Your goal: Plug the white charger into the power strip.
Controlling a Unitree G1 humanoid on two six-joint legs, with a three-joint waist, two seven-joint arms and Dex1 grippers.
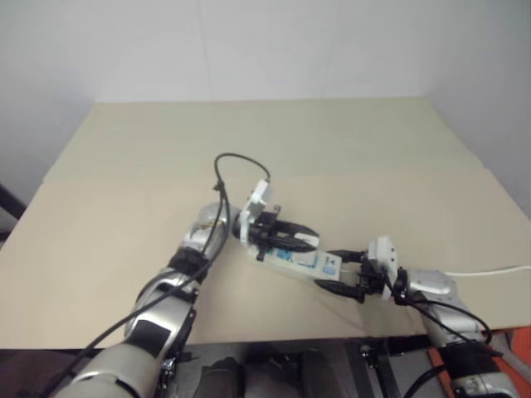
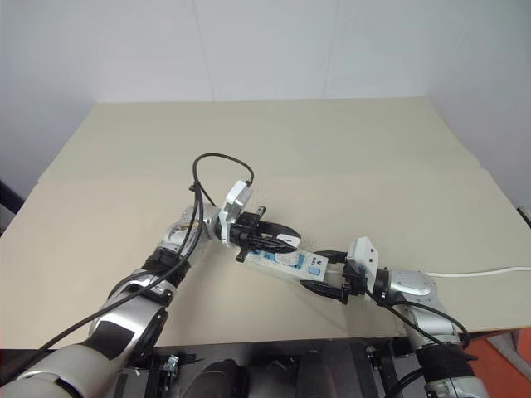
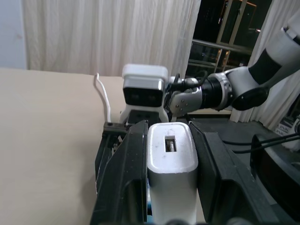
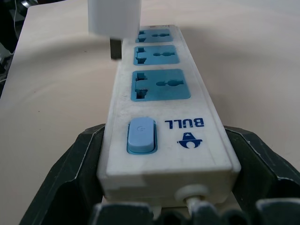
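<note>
Both arms are silver-grey metal with black joint bands and loose black cables. Each gripper, left [image 1: 292, 235] and right [image 1: 342, 271], has a white boxy housing and two black fingers.

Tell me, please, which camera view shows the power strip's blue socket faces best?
The right wrist view: the power strip runs away from the camera, with three blue sockets and the switch plain. Both eye views show it small, between the two hands. The left wrist view shows the white charger instead.
</note>
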